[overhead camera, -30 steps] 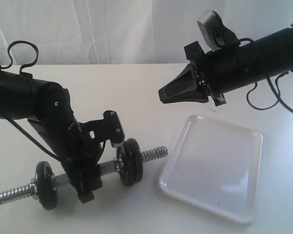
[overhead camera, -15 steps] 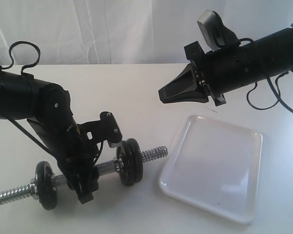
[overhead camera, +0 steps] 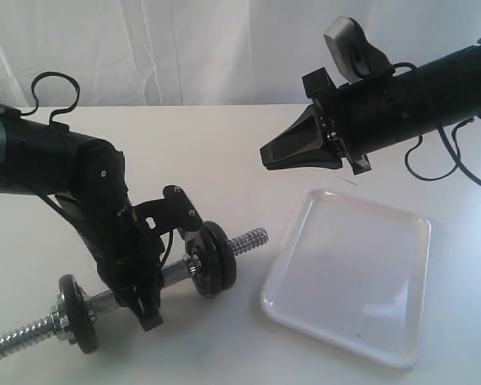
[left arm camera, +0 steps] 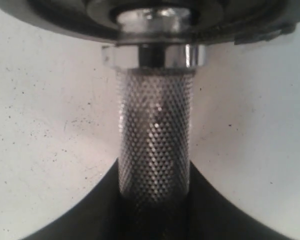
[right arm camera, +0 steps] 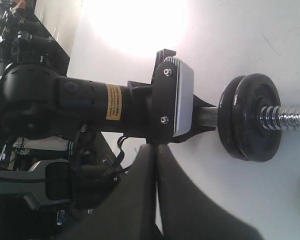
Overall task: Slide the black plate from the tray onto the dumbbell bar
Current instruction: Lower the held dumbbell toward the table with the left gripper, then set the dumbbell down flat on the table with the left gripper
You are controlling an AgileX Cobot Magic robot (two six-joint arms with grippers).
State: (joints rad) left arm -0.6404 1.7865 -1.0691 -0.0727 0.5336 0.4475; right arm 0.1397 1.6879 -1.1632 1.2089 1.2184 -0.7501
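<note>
L claw gripping dumbbell bar, R claw shut

The exterior camera stands low at the front of the white table and faces a white curtain. It is far enough back to take in the black left arm and right arm. The left wrist camera sits very close, looking along the short chrome steel dumbbell bar toward a flat round black metal plate. The right wrist camera is raised and rolled sideways, and sees the left arm from further off. All three views share the bar.
</note>
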